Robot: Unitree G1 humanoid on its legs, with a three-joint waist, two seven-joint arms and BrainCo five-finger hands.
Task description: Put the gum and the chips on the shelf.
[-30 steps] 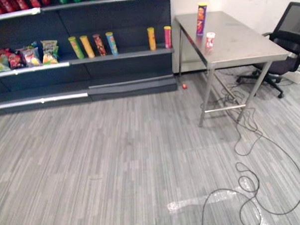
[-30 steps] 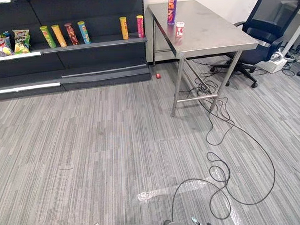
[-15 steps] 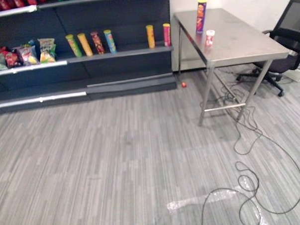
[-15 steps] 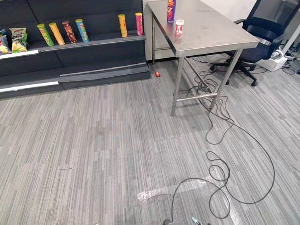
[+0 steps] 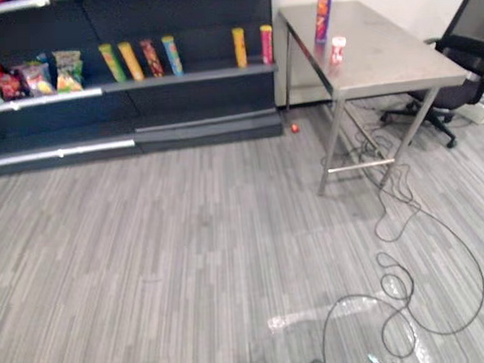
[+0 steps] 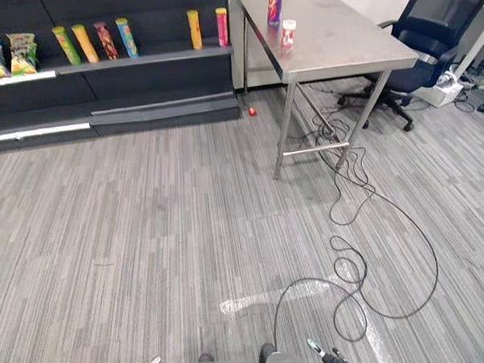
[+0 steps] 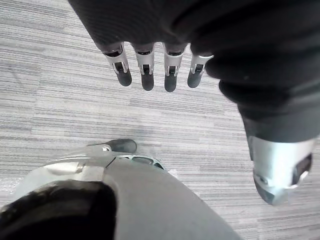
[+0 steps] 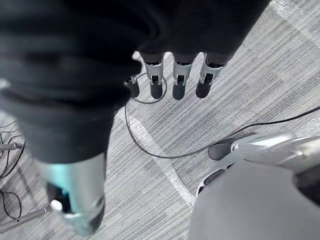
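Steel table (image 5: pixel 398 66) taken as reference. Chips, a tall purple can (image 5: pixel 324 14), stands upright near the table's far end, on the side toward the shelf (image 5: pixel 191 78). Gum, a small red-and-white tub (image 5: pixel 337 49), upright on the table just nearer than the chips and not touching it. The dark shelf stands just left of the table. It carries a row of upright cans (image 5: pixel 171 56) and, farthest from the table, snack bags (image 5: pixel 67 70). Small red object (image 5: pixel 295 128) on the grey striped floor (image 5: pixel 189 248), between the table's far leg and the shelf base. Black office chair (image 5: pixel 465 55) at the table's right side. Left robot hand (image 7: pixel 146 65) hangs above the floor well short of the table, fingers straight and loose, thumb apart, nothing held. Right robot hand (image 8: pixel 178 75) the same: fingers relaxed, empty, over the floor.
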